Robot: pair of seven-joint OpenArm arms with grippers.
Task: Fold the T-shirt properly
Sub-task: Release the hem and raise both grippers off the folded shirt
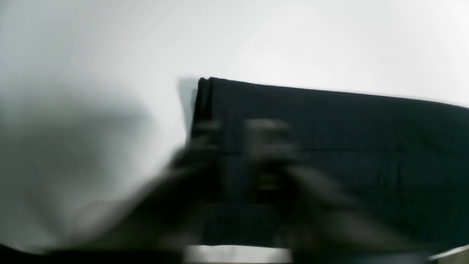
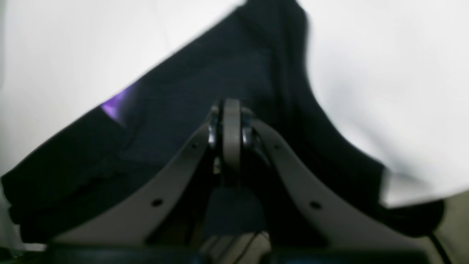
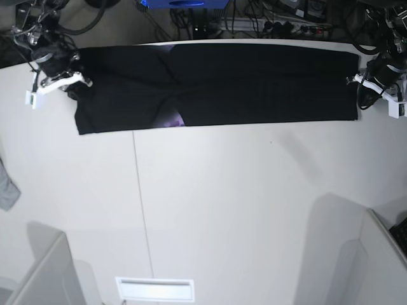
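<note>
The black T-shirt lies as a long folded strip along the far side of the white table. A bit of purple print shows at its near edge. My right gripper is at the strip's left end. In the right wrist view its fingers are shut together above the black cloth, and no cloth shows between them. My left gripper is at the strip's right end. In the left wrist view it is blurred, with its fingertips apart over the shirt.
A small grey cloth scrap hangs at the table's left edge. Cables and boxes crowd the space behind the table. White panels stand at the near left and near right. A white slot sits at the front edge.
</note>
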